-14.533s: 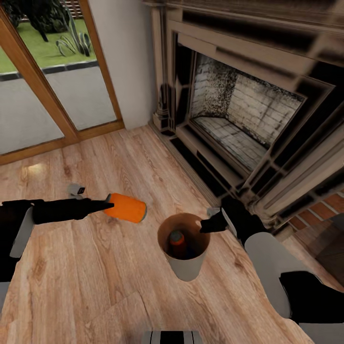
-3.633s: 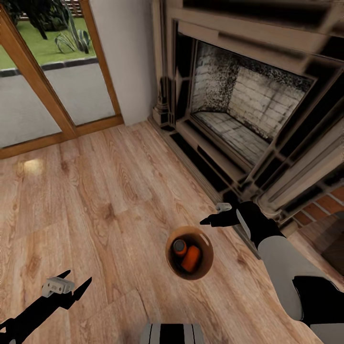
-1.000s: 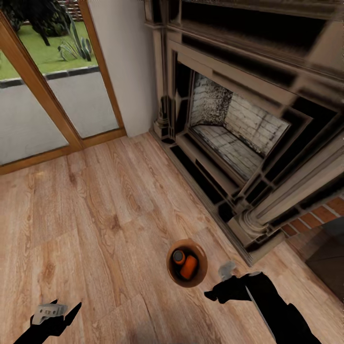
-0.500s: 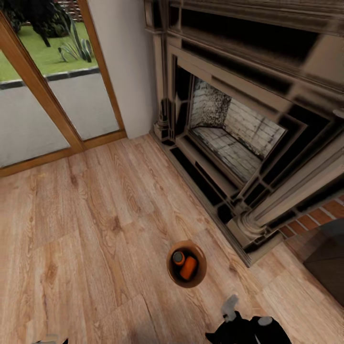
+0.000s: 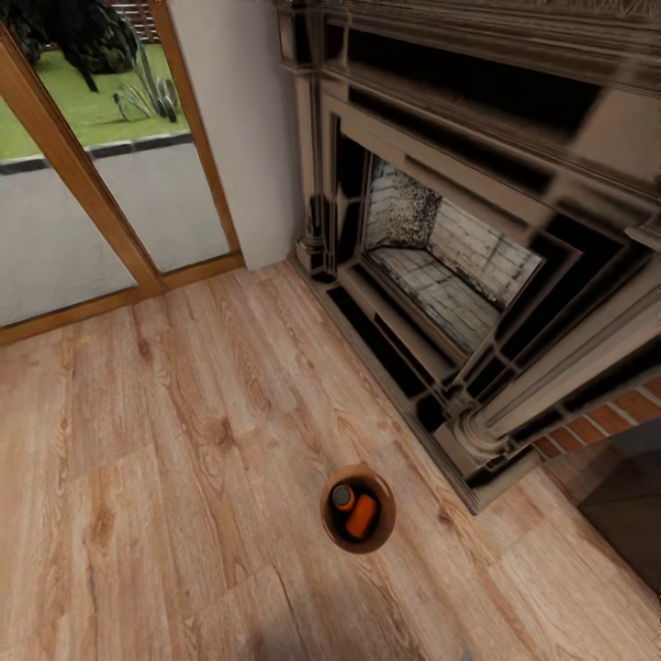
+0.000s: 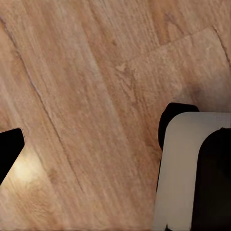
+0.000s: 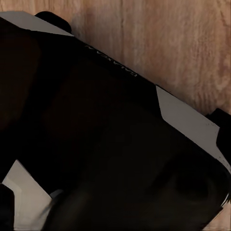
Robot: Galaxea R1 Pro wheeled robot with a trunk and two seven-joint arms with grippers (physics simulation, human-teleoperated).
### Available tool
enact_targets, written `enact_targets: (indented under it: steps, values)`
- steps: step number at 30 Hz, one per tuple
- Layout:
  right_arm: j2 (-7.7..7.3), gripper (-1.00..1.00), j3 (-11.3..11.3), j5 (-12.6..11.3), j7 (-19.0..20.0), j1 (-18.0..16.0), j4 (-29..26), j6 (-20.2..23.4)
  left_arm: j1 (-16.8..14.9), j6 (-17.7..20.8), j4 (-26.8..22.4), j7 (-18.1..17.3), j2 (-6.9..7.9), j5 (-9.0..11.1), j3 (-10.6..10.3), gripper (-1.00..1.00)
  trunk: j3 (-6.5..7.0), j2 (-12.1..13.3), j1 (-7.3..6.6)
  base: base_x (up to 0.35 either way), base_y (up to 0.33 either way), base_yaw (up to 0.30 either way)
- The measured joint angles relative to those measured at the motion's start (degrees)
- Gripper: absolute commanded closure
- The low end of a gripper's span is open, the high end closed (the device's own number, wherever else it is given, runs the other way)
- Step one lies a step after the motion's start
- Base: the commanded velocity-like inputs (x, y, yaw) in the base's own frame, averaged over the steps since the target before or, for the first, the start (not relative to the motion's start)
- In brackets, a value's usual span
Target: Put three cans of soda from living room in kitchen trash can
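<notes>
The tash can (image 5: 332, 528), a small round bin with a tan-brown rim and inside, stands on the pale wood plank floor (image 5: 184, 441) just in front of the fireplace. Two cans of soda lie inside it. One orange can (image 5: 362, 517) is tipped on its side. A second can (image 5: 342, 497) stands beside it with its silvery top up. In the left wrist view a black fingertip (image 6: 8, 150) juts in at the picture's edge over bare planks.
A dark fireplace (image 5: 441, 266) with a stepped surround runs along the right. A wood-framed glass door (image 5: 92, 211) is at the back left. My own white and black base (image 6: 192, 168) is near the left arm. My black body (image 7: 96, 120) lies before the right wrist camera.
Both arms have sunk out of the bottom of the head view. The head view has shifted slightly. The bin and the cans in it have not moved.
</notes>
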Motion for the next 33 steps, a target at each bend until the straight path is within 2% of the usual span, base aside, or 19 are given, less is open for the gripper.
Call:
enact_targets:
  steps: [6, 10, 11, 14, 18, 21, 24, 27, 33]
  values:
    - [-1.20, -1.00, -3.5, 0.0, 0.0, 1.0, 8.0, -7.8, 0.0, -3.4, 4.2, 0.0, 0.00, -0.1, -1.9, -1.00, 1.08, 2.4, -1.32, 0.000, 0.000, 0.000]
    - [-2.30, -1.00, -6.7, -0.1, 0.0, 1.2, 13.7, -12.7, 0.0, -4.2, 5.8, 0.0, 0.00, 0.0, -5.2, -1.00, 1.80, 4.0, -2.20, 0.000, 0.000, 0.000]
    - [-2.93, -1.00, -8.3, -0.1, 0.0, 1.2, 16.4, -14.6, 0.0, -4.7, 6.2, 0.2, 0.00, 0.0, -6.9, -1.00, 1.97, 4.4, -2.42, 0.000, 0.000, 0.000]
    - [-4.38, -1.00, -11.9, -0.2, 0.0, 1.3, 22.2, -20.1, 0.0, -5.5, 6.8, 1.6, 0.00, 0.0, -9.0, -1.00, 2.51, 5.6, -3.07, 0.000, 0.000, 0.000]
    - [-5.67, -1.00, -15.3, -0.3, 0.0, 1.3, 27.9, -24.9, 0.0, -5.9, 7.1, 2.9, 0.00, -1.0, -10.4, -1.00, 3.23, 7.2, -3.95, 0.000, 0.000, 0.000]
    - [-6.74, -1.00, -17.8, -0.3, 0.0, 1.2, 32.9, -27.4, 0.0, -6.0, 7.7, 4.0, 0.00, -3.1, -11.2, -1.00, 3.77, 8.4, -4.61, 0.000, 0.000, 0.000]
    - [-7.49, -1.00, -19.3, -0.4, 0.0, 1.2, 36.5, -30.2, 0.0, -6.1, 8.6, 5.5, -0.03, -4.6, -11.6, -1.00, 4.31, 9.6, -5.27, 0.000, 0.000, 0.000]
    - [-7.69, -1.00, -20.8, -0.5, -0.1, 1.2, 39.4, -33.8, 0.0, -6.1, 9.2, 6.1, -0.30, -5.1, -11.8, -1.00, 4.85, 10.8, -5.93, 0.000, 0.000, 0.000]
    - [-7.82, -1.00, -23.9, -0.4, -0.1, 1.2, 43.9, -36.6, 0.0, -6.1, 10.0, 7.1, -0.80, -5.4, -11.9, -1.00, 5.93, 13.2, -7.25, 0.000, 0.000, 0.000]
